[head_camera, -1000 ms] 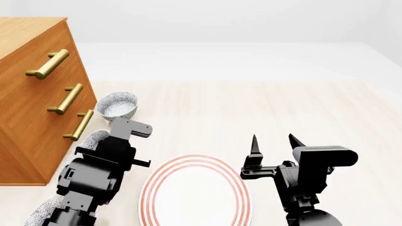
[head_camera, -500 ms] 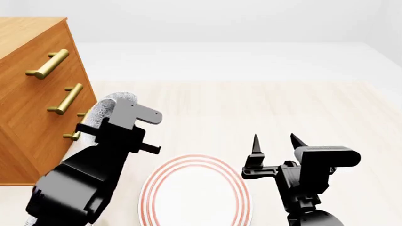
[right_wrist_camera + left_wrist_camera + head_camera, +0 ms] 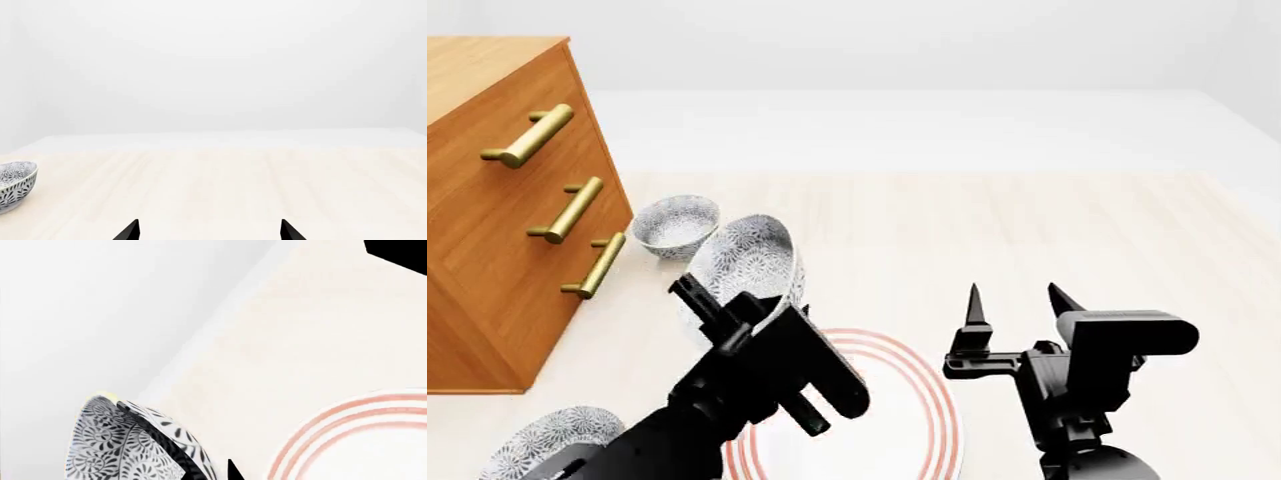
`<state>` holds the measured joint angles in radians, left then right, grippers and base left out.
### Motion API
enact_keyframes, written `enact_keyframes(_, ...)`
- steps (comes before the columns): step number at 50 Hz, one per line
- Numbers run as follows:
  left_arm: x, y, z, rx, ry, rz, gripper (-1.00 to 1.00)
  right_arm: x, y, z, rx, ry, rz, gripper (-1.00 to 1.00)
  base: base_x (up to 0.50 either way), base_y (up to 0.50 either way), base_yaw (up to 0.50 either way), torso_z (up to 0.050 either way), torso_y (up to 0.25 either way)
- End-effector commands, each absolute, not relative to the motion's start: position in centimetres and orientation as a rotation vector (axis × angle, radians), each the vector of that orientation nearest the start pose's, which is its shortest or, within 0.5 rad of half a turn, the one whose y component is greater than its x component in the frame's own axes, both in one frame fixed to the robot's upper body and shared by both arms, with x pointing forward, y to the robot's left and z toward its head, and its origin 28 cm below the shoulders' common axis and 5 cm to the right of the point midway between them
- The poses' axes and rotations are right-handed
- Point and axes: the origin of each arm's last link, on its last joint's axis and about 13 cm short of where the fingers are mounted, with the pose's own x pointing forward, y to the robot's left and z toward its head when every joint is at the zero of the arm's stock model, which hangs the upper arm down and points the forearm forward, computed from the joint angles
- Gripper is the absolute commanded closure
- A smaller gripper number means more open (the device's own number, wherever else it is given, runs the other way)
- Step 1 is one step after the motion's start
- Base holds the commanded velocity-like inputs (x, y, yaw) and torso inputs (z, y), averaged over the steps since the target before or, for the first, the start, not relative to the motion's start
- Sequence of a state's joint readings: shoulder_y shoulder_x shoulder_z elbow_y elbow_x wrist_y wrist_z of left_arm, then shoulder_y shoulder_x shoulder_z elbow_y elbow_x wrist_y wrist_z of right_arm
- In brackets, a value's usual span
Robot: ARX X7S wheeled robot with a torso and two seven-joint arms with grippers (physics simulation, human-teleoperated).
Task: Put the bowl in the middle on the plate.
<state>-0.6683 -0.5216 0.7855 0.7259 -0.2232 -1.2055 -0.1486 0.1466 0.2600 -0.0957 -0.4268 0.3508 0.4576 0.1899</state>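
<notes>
The left hand (image 3: 714, 300) is clamped on the rim of the bowl (image 3: 747, 262), holding it tipped on its side in the air just past the far-left edge of the plate (image 3: 928, 405), which lies on the pale wooden bench (image 3: 988, 230). Beside the plate, the right hand (image 3: 1012, 303) hangs empty with its two pointed fingers spread apart. Another patterned bowl (image 3: 674, 222) sits farther back by the wooden drawer chest (image 3: 494, 220), and no writing shows anywhere.
</notes>
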Motion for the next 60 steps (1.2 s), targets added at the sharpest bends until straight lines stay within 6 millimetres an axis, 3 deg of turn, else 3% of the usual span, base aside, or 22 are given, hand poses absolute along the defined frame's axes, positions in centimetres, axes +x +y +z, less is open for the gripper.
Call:
enact_keyframes(1,19.2,18.3,16.7,0.964,-0.01,-0.694,1.0,22.7,-11.5,10.5,0.045,-0.068,0.048,-1.0,0.0,0.0,0.0,0.0,0.0)
enact_keyframes(32,17.8,16.8,17.4,1.449,-0.095,-0.917,1.0,22.5,-11.6,10.6,0.048,-0.078,0.042,-1.0,0.0,0.0,0.0,0.0,0.0)
enact_keyframes(60,19.9,16.9,15.7,1.465,0.01,-0.95,1.0,22.1,-11.8,10.4,0.057,-0.081,0.032,-1.0,0.0,0.0,0.0,0.0,0.0)
